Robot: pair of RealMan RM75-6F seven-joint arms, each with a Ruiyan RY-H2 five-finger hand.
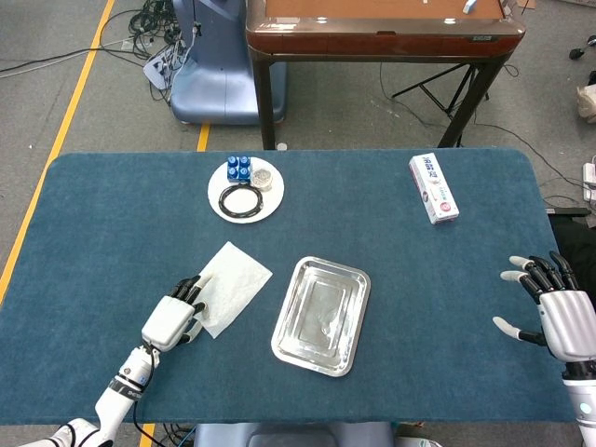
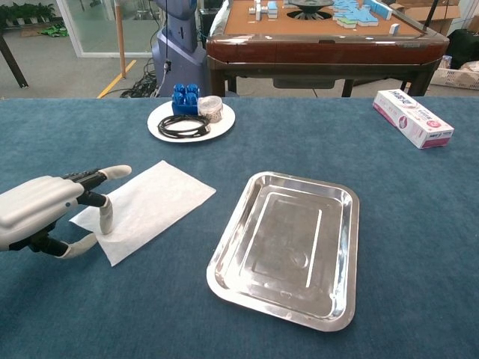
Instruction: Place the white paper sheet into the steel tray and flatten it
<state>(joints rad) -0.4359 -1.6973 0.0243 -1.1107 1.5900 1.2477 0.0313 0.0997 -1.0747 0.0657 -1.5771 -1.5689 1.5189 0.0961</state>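
Note:
The white paper sheet lies on the blue table cloth, left of the steel tray. The tray holds nothing. My left hand is at the sheet's near left corner. One finger presses down on the paper and the thumb closes in at its edge, pinching the corner. My right hand hovers at the table's right edge with its fingers spread and nothing in it. Only the head view shows it.
A white plate with blue blocks, a black cable coil and a small jar stands at the back left. A white and pink box lies at the back right. A brown table stands beyond the far edge.

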